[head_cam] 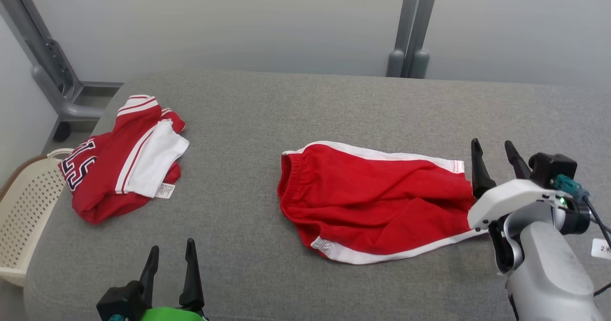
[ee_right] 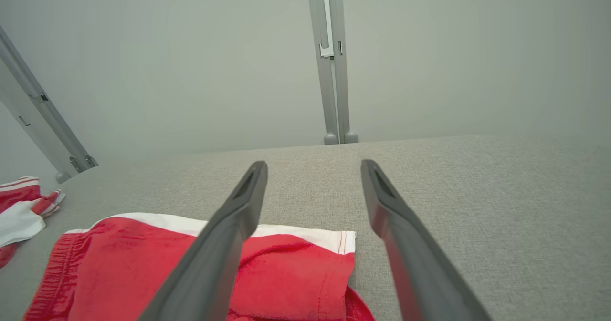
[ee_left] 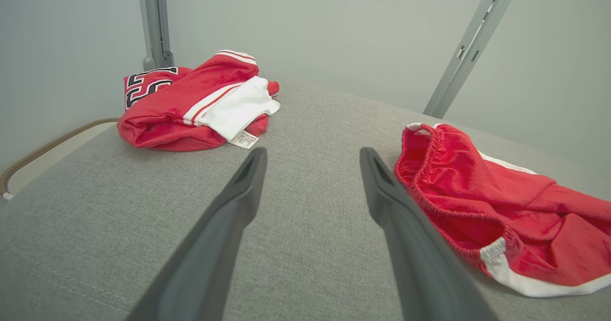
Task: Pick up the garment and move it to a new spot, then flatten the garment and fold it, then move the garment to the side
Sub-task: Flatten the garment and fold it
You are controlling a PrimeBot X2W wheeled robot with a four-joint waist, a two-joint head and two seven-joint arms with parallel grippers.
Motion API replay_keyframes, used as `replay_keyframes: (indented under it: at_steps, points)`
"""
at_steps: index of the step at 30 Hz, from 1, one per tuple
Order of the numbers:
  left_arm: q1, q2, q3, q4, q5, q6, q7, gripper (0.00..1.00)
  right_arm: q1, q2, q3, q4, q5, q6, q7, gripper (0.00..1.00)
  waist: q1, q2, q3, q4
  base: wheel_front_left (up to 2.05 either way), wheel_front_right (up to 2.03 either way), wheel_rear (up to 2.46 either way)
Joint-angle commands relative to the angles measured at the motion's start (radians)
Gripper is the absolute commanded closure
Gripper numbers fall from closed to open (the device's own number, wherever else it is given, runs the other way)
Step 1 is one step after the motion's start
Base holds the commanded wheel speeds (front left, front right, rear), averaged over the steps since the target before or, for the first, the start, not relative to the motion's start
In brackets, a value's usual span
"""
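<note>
Red shorts [head_cam: 377,201] on table [head_cam: 286,101] — R claw [head_cam: 491,143] spread wide by hem.

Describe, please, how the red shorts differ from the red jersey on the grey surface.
The shorts lie spread out, nearly flat; the jersey is bunched in a heap. The shorts are plain red with white side stripes; the jersey carries dark lettering and a white panel. The shorts lie beside the right pincer; the jersey lies at the left edge. Both are red with white trim.
</note>
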Motion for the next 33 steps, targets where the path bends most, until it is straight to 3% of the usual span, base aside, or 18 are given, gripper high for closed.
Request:
replay_keyframes:
  at_steps: [1, 9, 18, 33]
  points:
    - [-0.013, 0.003, 0.004, 0.002, -0.013, 0.006, 0.003, 0.00, 0.030, 0.005, 0.000, -0.015, 0.021, -0.001, 0.003, 0.00, 0.0000, 0.0000, -0.024, -0.024, 0.00, 0.00, 0.00]
    - [-0.015, 0.040, -0.006, 0.000, -0.020, -0.015, 0.049, 0.00, 0.237, 0.023, 0.033, -0.247, 0.099, -0.001, 0.063, 0.00, 0.0000, 0.0000, -0.056, -0.045, 0.00, 0.00, 0.00]
    - [-0.019, 0.081, -0.040, -0.026, 0.028, -0.002, 0.079, 0.00, 0.454, 0.031, 0.071, -0.500, 0.029, -0.001, 0.155, 0.00, 0.0000, 0.0000, -0.075, -0.068, 0.00, 0.00, 0.00]
    - [0.030, 0.093, -0.042, -0.025, 0.016, 0.013, 0.088, 0.00, 0.593, 0.034, 0.090, -0.615, -0.017, -0.001, 0.231, 0.00, 0.0000, 0.0000, -0.068, -0.101, 0.00, 0.00, 0.00]
